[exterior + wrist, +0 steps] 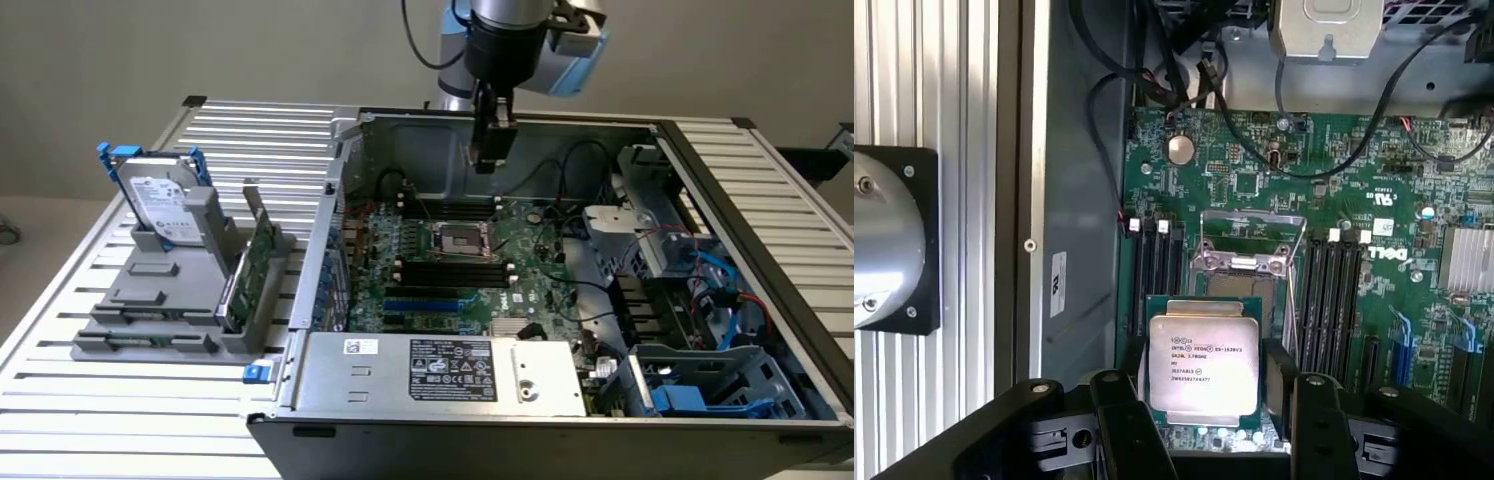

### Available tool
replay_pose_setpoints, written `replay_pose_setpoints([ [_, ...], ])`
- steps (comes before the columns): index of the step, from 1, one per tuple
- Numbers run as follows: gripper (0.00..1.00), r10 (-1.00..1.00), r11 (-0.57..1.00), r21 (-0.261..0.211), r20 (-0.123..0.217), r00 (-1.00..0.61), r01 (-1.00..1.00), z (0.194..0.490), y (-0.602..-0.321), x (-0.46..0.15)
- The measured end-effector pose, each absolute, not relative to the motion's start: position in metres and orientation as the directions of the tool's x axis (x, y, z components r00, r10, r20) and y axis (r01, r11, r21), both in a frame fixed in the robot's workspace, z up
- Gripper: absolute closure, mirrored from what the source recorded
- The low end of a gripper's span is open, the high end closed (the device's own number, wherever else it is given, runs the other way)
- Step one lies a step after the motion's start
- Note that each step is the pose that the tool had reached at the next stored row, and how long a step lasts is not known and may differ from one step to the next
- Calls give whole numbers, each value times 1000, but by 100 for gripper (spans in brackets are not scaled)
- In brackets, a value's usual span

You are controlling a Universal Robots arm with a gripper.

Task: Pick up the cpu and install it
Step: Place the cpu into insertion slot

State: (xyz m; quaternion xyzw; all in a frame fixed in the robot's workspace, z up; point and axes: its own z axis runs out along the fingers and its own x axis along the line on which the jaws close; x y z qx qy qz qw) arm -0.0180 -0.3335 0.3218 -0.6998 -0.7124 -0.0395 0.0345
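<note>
**A:** Where is the cpu (1202, 360) at this moment?

**B:** Between the two black fingers (1122, 425), with its silvery lid facing the wrist camera. It hangs above the motherboard (454, 275) and is not seated. In the wrist view it overlaps the memory slots (1154, 275) and looks larger than the socket (467, 240).

**A:** So the fingers are clenched on it?

**B:** As I read it, yes. They stand wide but grasp the chip, one on each of two opposite edges.

**A:** Which way does the socket lie from them?

**B:** On the exterior view's clock face, it is at about six o'clock from the fingertips, near but apart. Its metal frame looks lifted open, and I can see no chip in it. The arm hangs inside the computer case (334, 230), toward its twelve o'clock wall.

**A:** Does the chip have a long axis?

**B:** Hardly, since it is close to square. Its printed lines run from one finger across to the other. Its edges look parallel to the socket frame, so I judge the two are squared up.

**A:** Which arm is nearer?

**B:** There is only one arm, and it already has the chip.

**A:** Is anything else close by?

**B:** The hard drive (163, 205) and the green card (260, 265) stand in a grey rack on the counter (120, 420). They are at nine o'clock from the case, well apart from the fingers.
</note>
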Motion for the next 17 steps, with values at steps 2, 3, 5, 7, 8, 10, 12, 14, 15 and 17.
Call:
replay_pose_setpoints([
  [2,45,995,-5,7,104,5,1000,321,-333,-18],
  [3,45,995,-16,6,103,15,1000,320,-333,-18],
  [5,45,994,-34,5,100,33,999,318,-333,-19],
  [7,45,994,-50,4,97,49,999,316,-333,-20],
  [8,45,994,-56,4,95,55,998,314,-333,-21],
  [10,45,994,-60,4,91,59,998,311,-333,-25],
  [12,45,994,-61,5,88,60,998,308,-333,-33],
  [14,45,994,-61,5,86,60,998,304,-333,-42],
  [15,45,994,-61,6,86,61,998,302,-333,-47],
  [17,45,994,-62,11,87,60,998,299,-333,-53],
])
